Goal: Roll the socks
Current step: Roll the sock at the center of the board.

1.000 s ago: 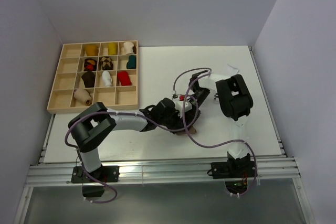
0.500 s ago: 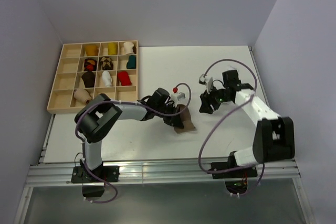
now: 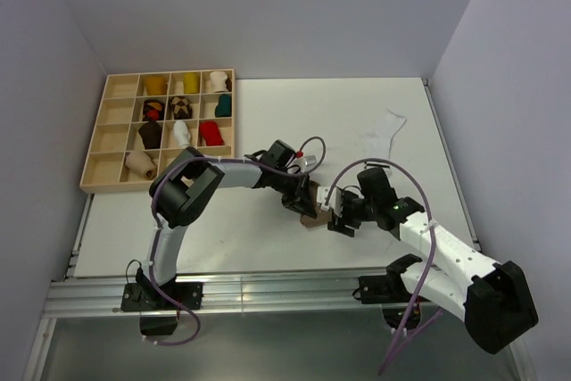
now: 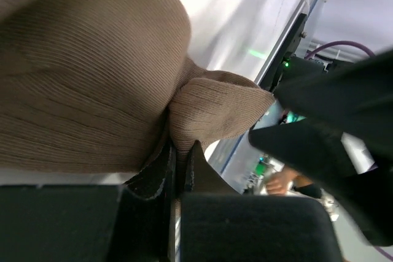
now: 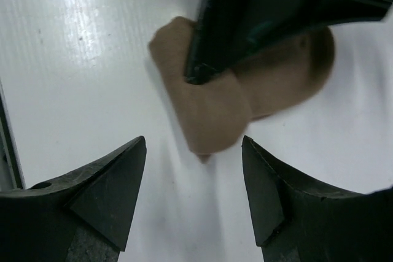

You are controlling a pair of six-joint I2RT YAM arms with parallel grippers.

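1. Right of the wooden tray and nearer the arm bases, the brown sock lay on the white table as a bunched lump. From above, the left gripper covered much of it, so no cuff stripes could be made out.
2. The left wrist view showed ribbed brown knit, cut off at the top and left edges. A small fold of it was pinched between that gripper's fingers, which were pressed together on the cloth.
3. The right gripper sat just beside the brown sock, on the side away from the tray. Its jaws were spread wide with nothing between them. In its own view, the fingers stood either side of the sock's lower tip, just short of it.
4. The long axis of the brown sock was hard to judge. In the right wrist view the bulk ran across the frame beneath the dark left gripper, and one flap pointed down toward the gap between the open jaws. Toe and cuff could not be told apart.
5. The cream sock lay flat, farther from the tray than either gripper and well apart from both. It was bent, and its long axis ran diagonally from near-left to far-right. Which end was the cuff was too small to tell.
6. Rolled bundles of several colours sat in the tray's compartments.
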